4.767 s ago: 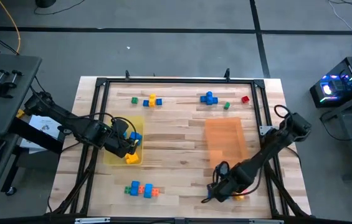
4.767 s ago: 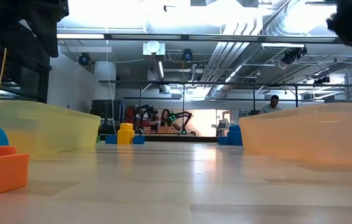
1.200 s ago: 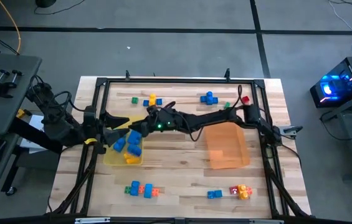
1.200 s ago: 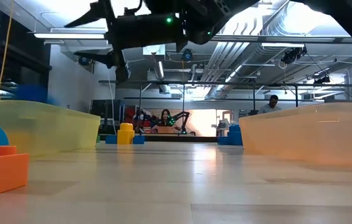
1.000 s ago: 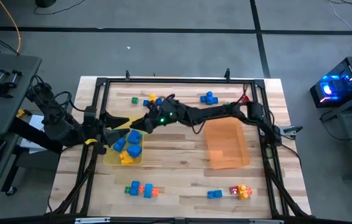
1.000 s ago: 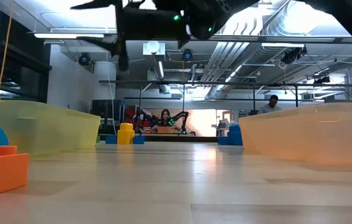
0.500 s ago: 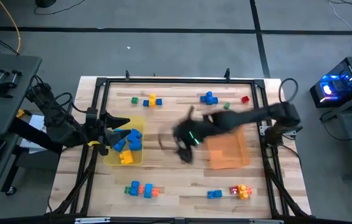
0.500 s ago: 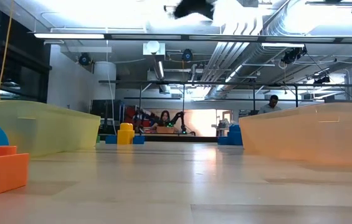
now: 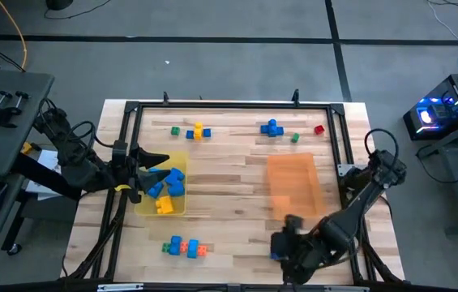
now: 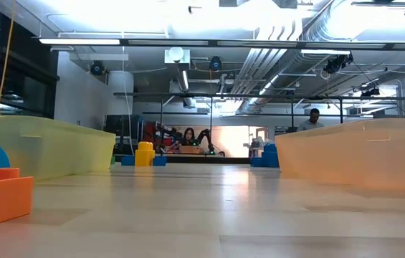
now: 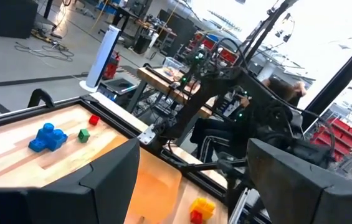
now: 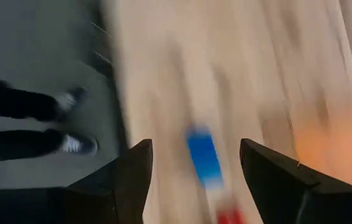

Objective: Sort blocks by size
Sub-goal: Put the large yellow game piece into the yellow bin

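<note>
Pale wooden planks make up the tabletop (image 9: 220, 203), boxed in by a dark metal frame, with grey floor all round.

At the left edge the left tool (image 9: 154, 161) waits over the yellow tray (image 9: 142, 203), its fingers spread and holding nothing. The tray is clear plastic with low walls, and several larger blue and yellow blocks (image 9: 166, 185) lie heaped inside, so it looks to serve as the bin for the bigger pieces.

Along the far side lies a small row of green, yellow and blue pieces (image 9: 192, 131). Nearer the front edge sits a knobbly cluster of blue and orange ones (image 9: 185, 247), hard glossy plastic with studs on top. Further right along the far side are a blue clump (image 9: 271, 127), a green cube (image 9: 295, 138) and a red cube (image 9: 318, 129), all unsorted.

The orange tray (image 9: 292, 185), also clear plastic, lies right of centre and seems meant for the tiny cubes; whether it holds anything I cannot tell.

At the near right, the right tool (image 9: 285, 243) sweeps well above the table near the front edge, fingers spread. Its own camera shows a blue block (image 12: 203, 157) between the fingers below, with a red one (image 12: 227, 217) just beside it, probably the next pick.
</note>
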